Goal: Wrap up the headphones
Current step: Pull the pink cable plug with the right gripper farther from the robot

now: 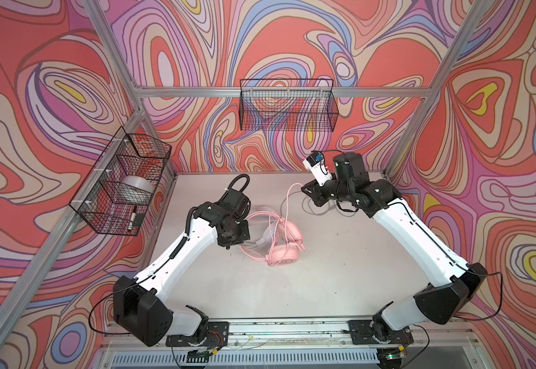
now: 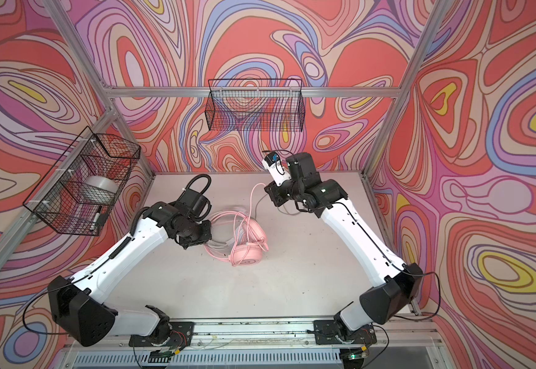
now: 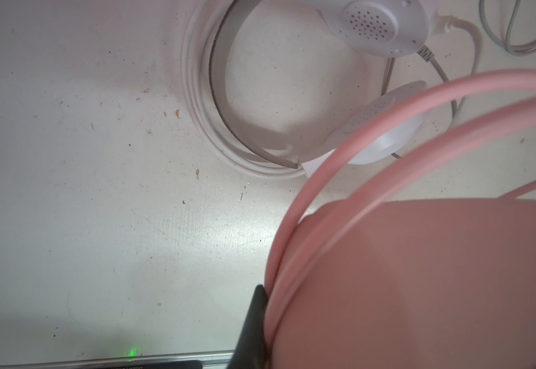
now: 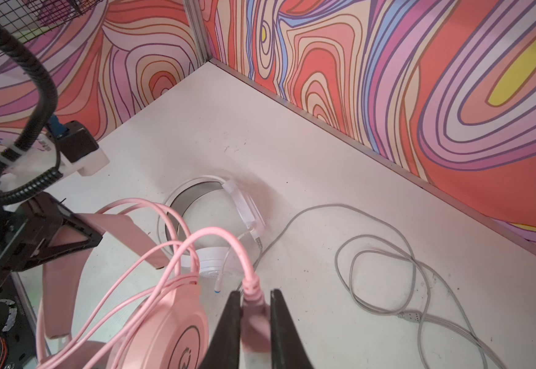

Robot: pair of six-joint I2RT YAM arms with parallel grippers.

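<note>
- While left fingers (image 1: pixel 230 245) are clamped on the band of the pink headset (image 1: pixel 284 255), its earcup hangs above the desk (image 1: pixel 324 274), btwn the two sets of fingers & nearer the left ones.
- right fingers (image 4: pixel 255 303) are pinched tight on the plug end of the pink cable (image 1: pixel 287 204). The cable runs from them in loops over the pink headset.
- white headset (image 3: pixel 385 25) lies flat on the desk just beyond left fingers, below the pink one. Its grey-white cable (image 4: pixel 381 242) sits in loose loops on the desk beside right fingers, untouched.
- Desk surface: pale, matt, scuffed, w/ dark specks & a few brown crumbs near left fingers in the left wrist view.
- Room: 3 walls (image 1: pixel 292 38) w/ swirly red/pink/lilac/blue/yellow print. An alu frame (image 1: pixel 196 92) runs up the corners & across the back.
- back basket (image 1: pixel 287 105), black wire, hangs on the rear wall, well beyond both sets of fingers.
- side basket (image 1: pixel 123 185), also black wire, hangs on the wall out past left fingers. It holds a tape roll (image 1: pixel 137 190) & a marker (image 1: pixel 132 219).
</note>
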